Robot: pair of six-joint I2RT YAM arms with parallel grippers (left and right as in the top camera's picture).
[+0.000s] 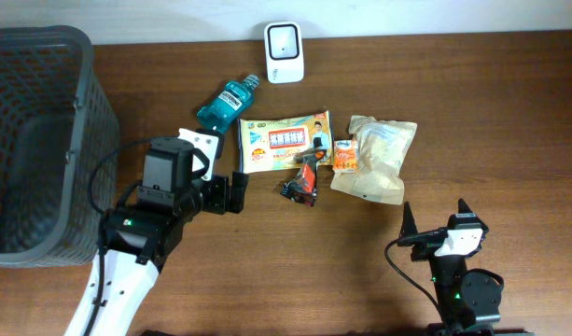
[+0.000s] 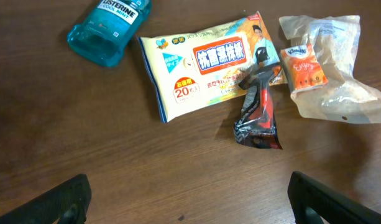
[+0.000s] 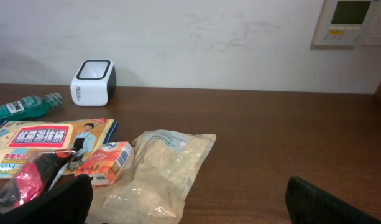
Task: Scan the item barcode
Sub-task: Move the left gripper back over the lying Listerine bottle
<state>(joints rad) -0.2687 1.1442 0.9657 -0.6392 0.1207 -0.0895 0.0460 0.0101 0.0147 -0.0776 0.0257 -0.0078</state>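
Left gripper: my jaws stand wide apart and hold nothing. It sits left of centre in the overhead frame, pointing right toward the goods. In the left wrist view my two fingertips show only in the lower corners, with bare table between them.

Right gripper: my jaws are likewise spread wide and empty. It is at the lower right of the overhead frame, its left fingertip showing close to the clear bag's lower corner.

Barcode scanner: a white unit, upright at the top centre, against the far edge of the table.

Items for scanning lie in a cluster at centre frame, none touched by either gripper:
- Blue mouthwash bottle, on its side at the upper left of the cluster, cap toward the scanner.
- Wet wipes pack, flat, label up.
- Red and black packet, at the wipes pack's lower right edge and overlapping it.
- Small orange tissue pack, lying on the left edge of the clear bag.

I see no barcode on any of them.

Grey mesh basket: fills the left edge of the overhead frame.
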